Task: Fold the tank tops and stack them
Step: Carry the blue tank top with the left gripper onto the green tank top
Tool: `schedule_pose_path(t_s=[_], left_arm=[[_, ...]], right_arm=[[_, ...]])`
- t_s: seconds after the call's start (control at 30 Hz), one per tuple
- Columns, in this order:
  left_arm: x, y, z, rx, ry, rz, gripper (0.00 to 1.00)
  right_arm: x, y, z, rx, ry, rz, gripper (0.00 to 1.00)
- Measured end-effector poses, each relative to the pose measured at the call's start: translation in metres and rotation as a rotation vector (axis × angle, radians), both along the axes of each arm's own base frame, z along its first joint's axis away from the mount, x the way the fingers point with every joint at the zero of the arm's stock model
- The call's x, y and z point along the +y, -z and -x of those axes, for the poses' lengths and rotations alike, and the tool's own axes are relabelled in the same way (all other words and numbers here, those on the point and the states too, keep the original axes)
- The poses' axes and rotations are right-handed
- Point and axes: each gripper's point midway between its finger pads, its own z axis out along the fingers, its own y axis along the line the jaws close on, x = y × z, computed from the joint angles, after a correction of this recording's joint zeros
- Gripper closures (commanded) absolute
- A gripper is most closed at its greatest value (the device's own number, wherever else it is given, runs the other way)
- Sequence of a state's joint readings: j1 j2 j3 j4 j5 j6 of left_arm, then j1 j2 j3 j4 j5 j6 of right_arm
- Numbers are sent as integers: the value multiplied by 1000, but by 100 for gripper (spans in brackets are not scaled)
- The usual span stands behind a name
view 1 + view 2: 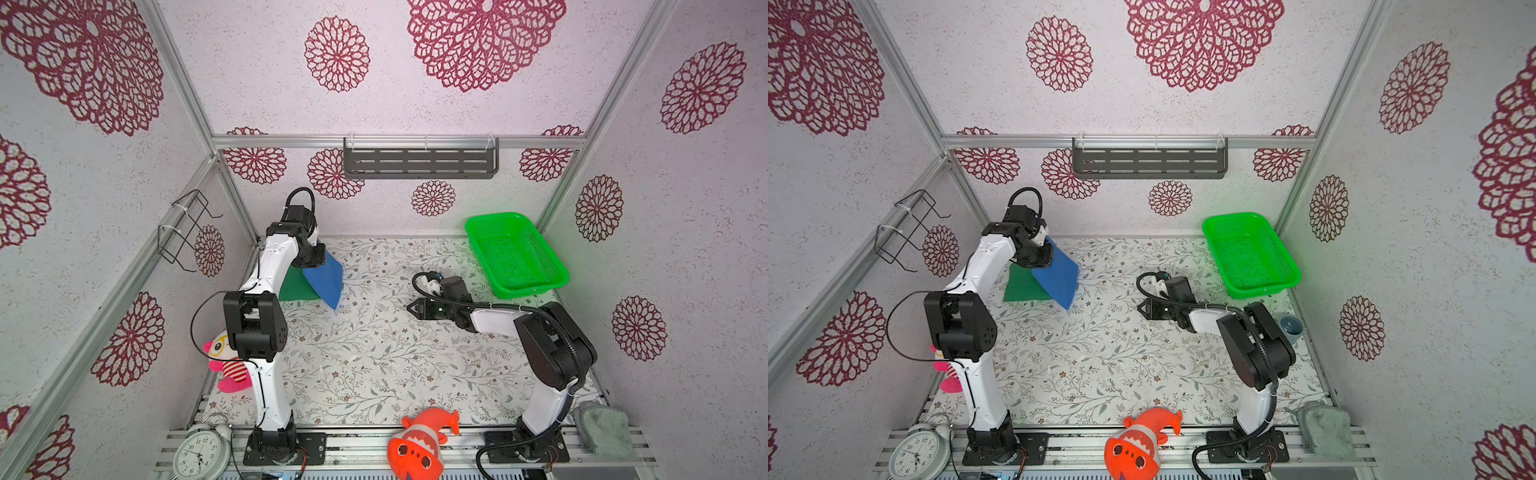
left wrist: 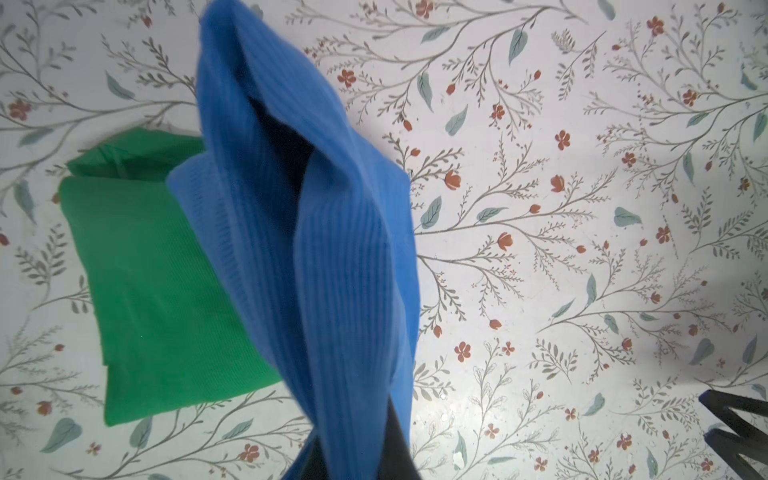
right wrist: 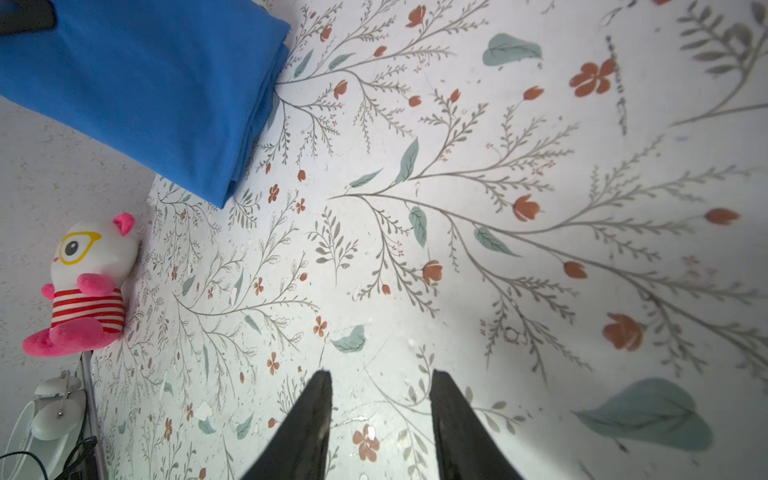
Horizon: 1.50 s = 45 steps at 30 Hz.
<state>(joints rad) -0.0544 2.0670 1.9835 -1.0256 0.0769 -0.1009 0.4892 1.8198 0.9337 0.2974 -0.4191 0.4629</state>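
Note:
A folded green tank top (image 1: 296,289) (image 1: 1020,289) (image 2: 166,291) lies flat at the far left of the floral table. Above it hangs the royal blue tank top (image 1: 326,280) (image 1: 1059,278) (image 2: 332,249), folded and slanting down, its lower corner past the green one's right edge. My left gripper (image 1: 316,254) (image 2: 357,449) is shut on the blue top's upper edge. The blue top (image 3: 145,83) also shows in the right wrist view. My right gripper (image 1: 409,308) (image 1: 1140,308) (image 3: 380,374) hovers open and empty over mid-table, pointing left.
A bright green mesh basket (image 1: 534,288) stands at the back right. A pink and white plush (image 1: 226,365) leans by the left arm. An orange fish plush (image 1: 419,444), an alarm clock (image 1: 199,453) and a grey cloth (image 1: 602,428) sit along the front rail.

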Motion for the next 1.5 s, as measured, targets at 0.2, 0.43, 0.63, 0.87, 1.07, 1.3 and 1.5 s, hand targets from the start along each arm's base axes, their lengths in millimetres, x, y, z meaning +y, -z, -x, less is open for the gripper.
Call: schedule_pose_path(t_s=[0.2,0.43,0.63,0.87,1.07,1.3,1.5], left_arm=[[1,-16,-14,-31,3,-9,100],[8,-14,-16,-3,6,-19,100],[32,-14,-14,6,-25,-26,100],[75,7,-10,39,-100,-3,100],[111,44,4,100,-163,-17,100],[141,66,4,85,-236,-6,100],[155,87,-2,95,-281,-31,76]], right_arm=[[-4,5,2,5,2,-1,57],[-9,7,1,9,13,2,57],[-10,7,0,5,11,5,57],[-13,9,5,5,7,14,57],[-16,10,8,6,4,30,57],[-22,10,13,7,9,35,57],[-24,13,16,17,8,42,57]])
